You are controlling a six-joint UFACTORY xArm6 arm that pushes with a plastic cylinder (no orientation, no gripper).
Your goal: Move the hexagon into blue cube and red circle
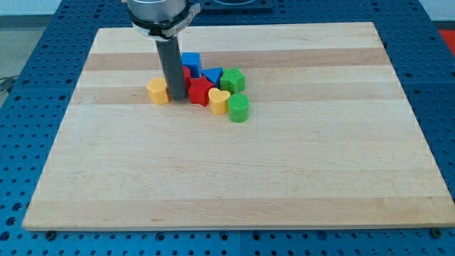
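Note:
A yellow hexagon lies left of a tight cluster of blocks near the view's top centre. My tip stands just right of the hexagon, between it and the red star. The blue cube sits at the cluster's top. The red circle is mostly hidden behind the rod, only a sliver showing below the blue cube.
The cluster also holds a blue triangle, a green star, a yellow heart and a green cylinder. The wooden board rests on a blue perforated table.

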